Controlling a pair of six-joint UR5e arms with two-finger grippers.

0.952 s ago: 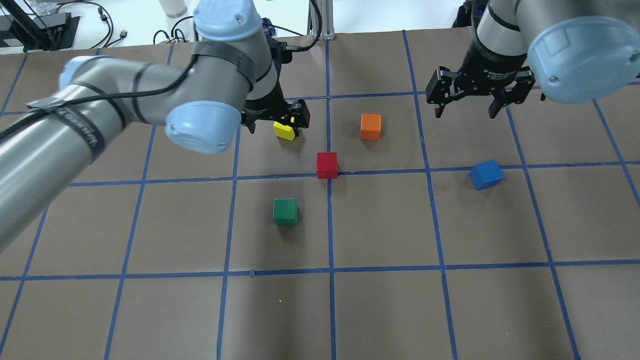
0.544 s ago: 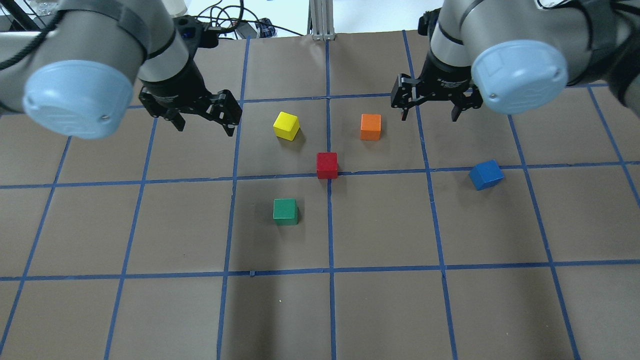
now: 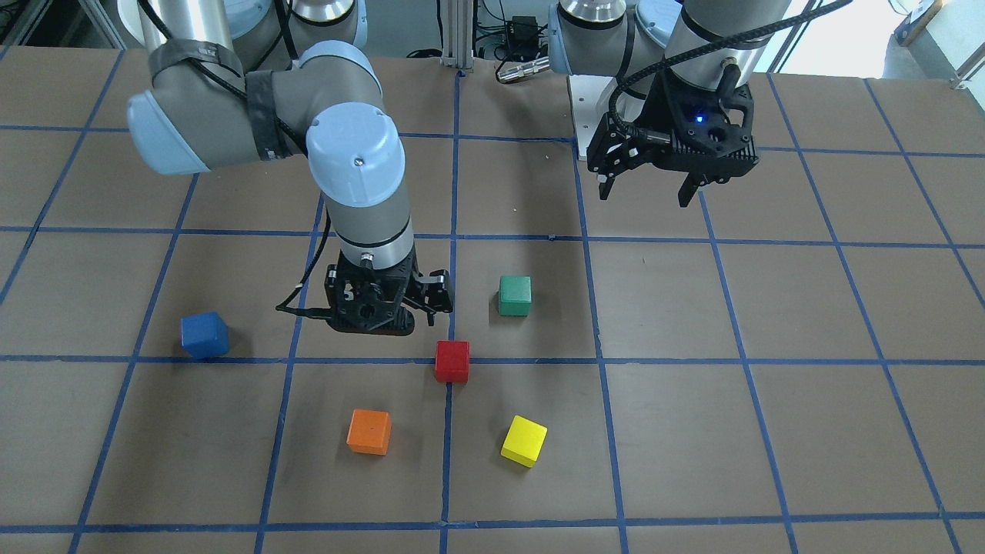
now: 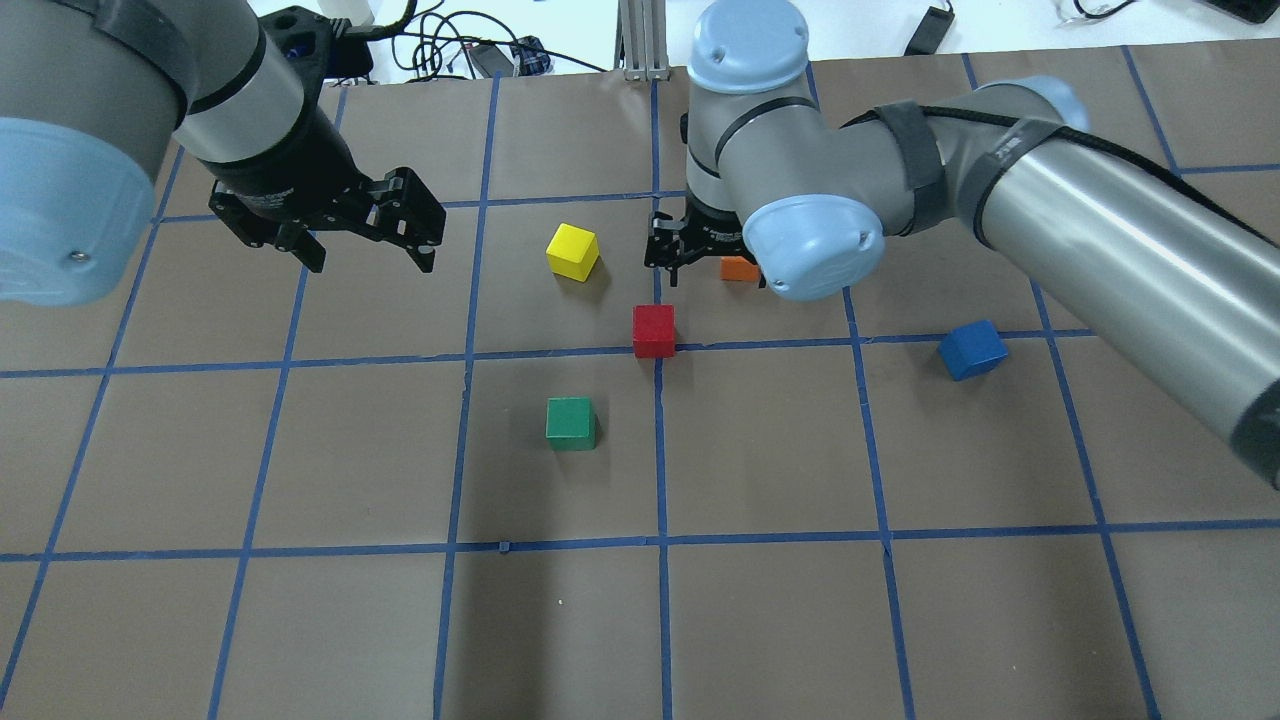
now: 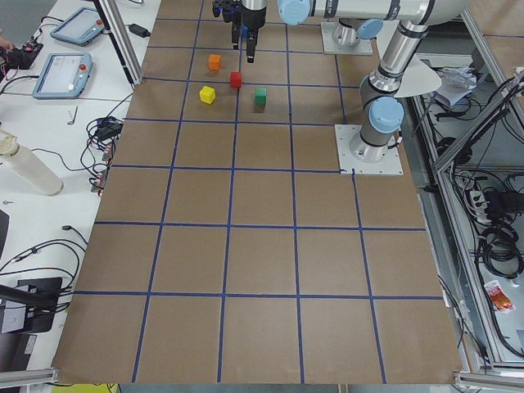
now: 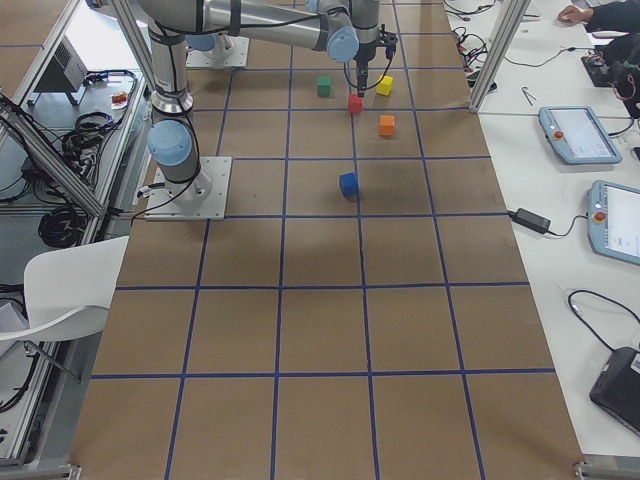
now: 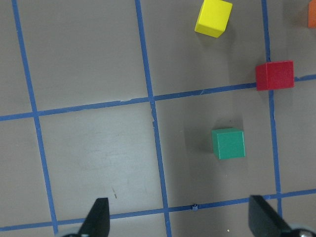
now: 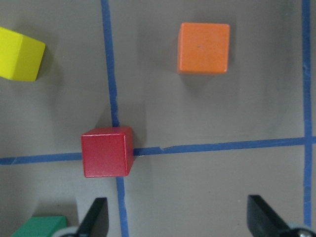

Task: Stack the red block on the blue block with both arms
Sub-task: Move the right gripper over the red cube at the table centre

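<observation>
The red block (image 4: 654,331) sits on a blue tape crossing at mid table, also in the front view (image 3: 452,361). The blue block (image 4: 972,349) lies apart at the right, alone (image 3: 205,335). My right gripper (image 3: 387,309) is open and empty. It hovers above the table close beside the red block; its arm partly hides the orange block overhead. In the right wrist view the red block (image 8: 107,151) lies left of the gap between the fingertips (image 8: 95,218). My left gripper (image 4: 368,238) is open and empty, raised at the back left (image 3: 650,188).
A yellow cube (image 4: 572,251) and an orange cube (image 3: 368,431) lie just beyond the red block. A green cube (image 4: 570,423) lies nearer the robot. The orange cube (image 4: 738,268) is partly hidden by the right arm overhead. Brown paper with blue tape lines covers the table.
My right arm has swung in from the back right to the middle, down beside the red block. My left gripper has drawn back left, away from the yellow cube. No block has moved.
</observation>
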